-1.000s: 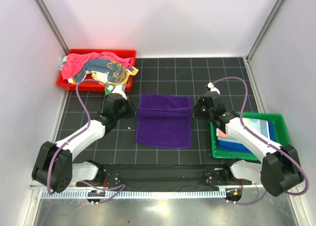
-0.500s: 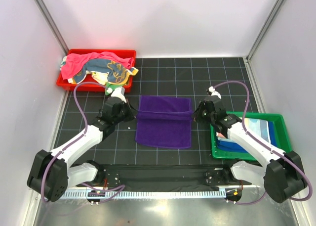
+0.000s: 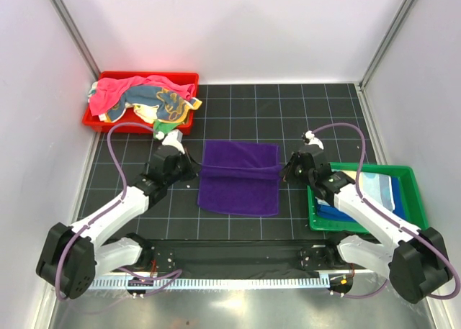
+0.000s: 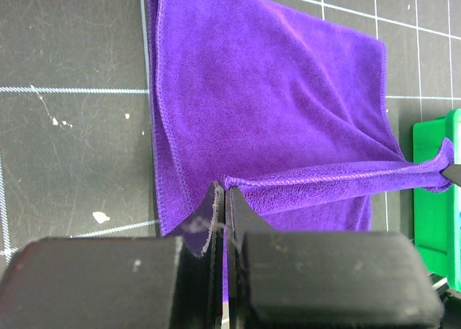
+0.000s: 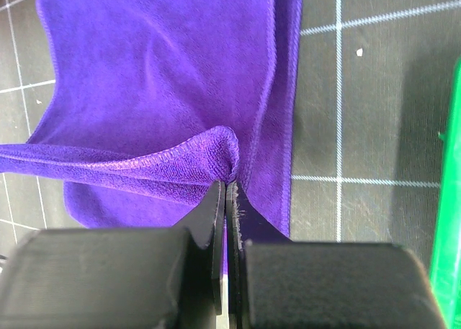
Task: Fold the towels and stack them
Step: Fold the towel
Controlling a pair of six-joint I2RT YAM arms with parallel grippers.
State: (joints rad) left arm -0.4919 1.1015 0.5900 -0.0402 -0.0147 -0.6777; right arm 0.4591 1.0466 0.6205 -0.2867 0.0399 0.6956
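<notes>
Purple towel (image 3: 239, 188) is laid on the middle of the gridded tabletop (image 3: 288, 113), one hem lifted in a taut ridge; its left end is pinched by the left claw (image 4: 221, 199), its right end by the right claw (image 5: 225, 192), just beside the green tray (image 3: 389, 169)

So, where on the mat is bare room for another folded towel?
Bare mat: behind the purple towel, right of the red tray; also the strip between towel and arm bases. Crowded: left claw and right claw pinch the towel's sides; the green tray is occupied.
</notes>
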